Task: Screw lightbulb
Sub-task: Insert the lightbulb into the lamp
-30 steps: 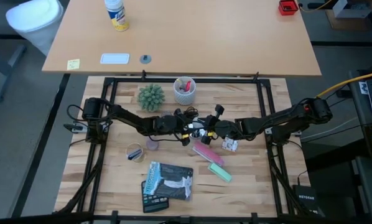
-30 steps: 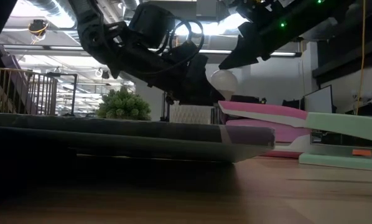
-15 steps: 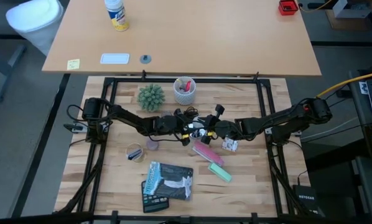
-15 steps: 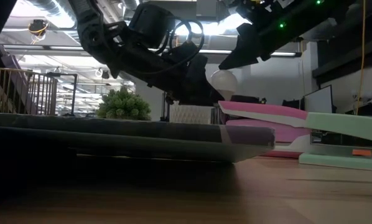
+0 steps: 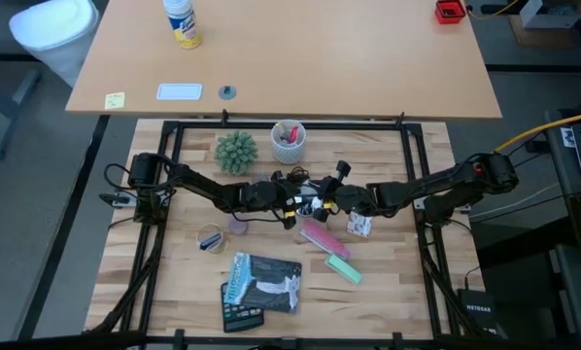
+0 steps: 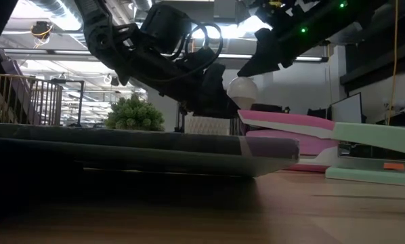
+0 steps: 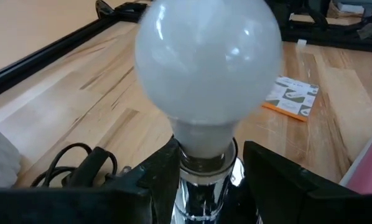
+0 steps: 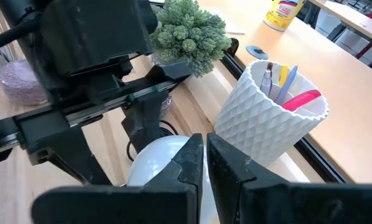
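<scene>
The frosted-white lightbulb [image 7: 208,62] sits with its base in a shiny silver socket [image 7: 206,186] at the table's middle. It also shows in the high view [image 5: 313,204] and the low view [image 6: 243,88]. My left gripper [image 7: 208,165] reaches in from the table's left and is shut on the socket, with the bulb standing up above its fingers. My right gripper [image 8: 206,155] comes from the table's right with its fingers shut. It sits right over the bulb's dome [image 8: 155,163]. My left gripper pinches the silver socket's neck [image 7: 192,180] just below the bulb, one finger [image 7: 161,171] on each side. The bulb points up from the socket. My right gripper's shut fingertips [image 8: 192,158] lie at the dome from above; I cannot tell whether they touch it.
A white cup of pens [image 5: 289,141] and a green plant [image 5: 235,151] stand just beyond the grippers. A pink stapler [image 5: 322,238], a green stapler [image 5: 344,269], a small white box [image 5: 358,226], a tape roll [image 5: 211,238] and a booklet [image 5: 261,282] lie nearer.
My right gripper has shifted slightly toward the table's left above the bulb. The bulb and my left gripper have stayed where they were.
</scene>
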Tool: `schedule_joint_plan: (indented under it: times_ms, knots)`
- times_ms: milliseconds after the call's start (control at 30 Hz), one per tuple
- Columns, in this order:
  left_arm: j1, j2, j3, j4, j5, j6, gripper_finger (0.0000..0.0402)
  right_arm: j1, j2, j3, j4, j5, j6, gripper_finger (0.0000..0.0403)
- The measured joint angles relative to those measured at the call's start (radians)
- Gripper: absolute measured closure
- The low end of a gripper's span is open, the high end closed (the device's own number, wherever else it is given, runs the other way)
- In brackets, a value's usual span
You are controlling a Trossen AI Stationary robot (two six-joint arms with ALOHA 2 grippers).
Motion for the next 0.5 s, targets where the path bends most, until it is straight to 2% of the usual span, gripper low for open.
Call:
schedule_joint_plan:
  times_ms: [167,300,500]
  knots:
    - [-0.002,-0.023,0.000,-0.044,-0.028,0.000,0.0235,-0.004,-0.001,0.000,0.001,-0.012,0.000,0.0375]
    - [-0.002,-0.089,0.000,-0.161,-0.054,-0.001,0.0235,-0.004,-0.001,0.000,0.004,-0.018,0.001,0.0375]
    - [-0.021,-0.179,0.000,-0.249,-0.060,-0.017,0.0235,-0.004,-0.001,0.000,0.012,-0.020,0.001,0.0375]
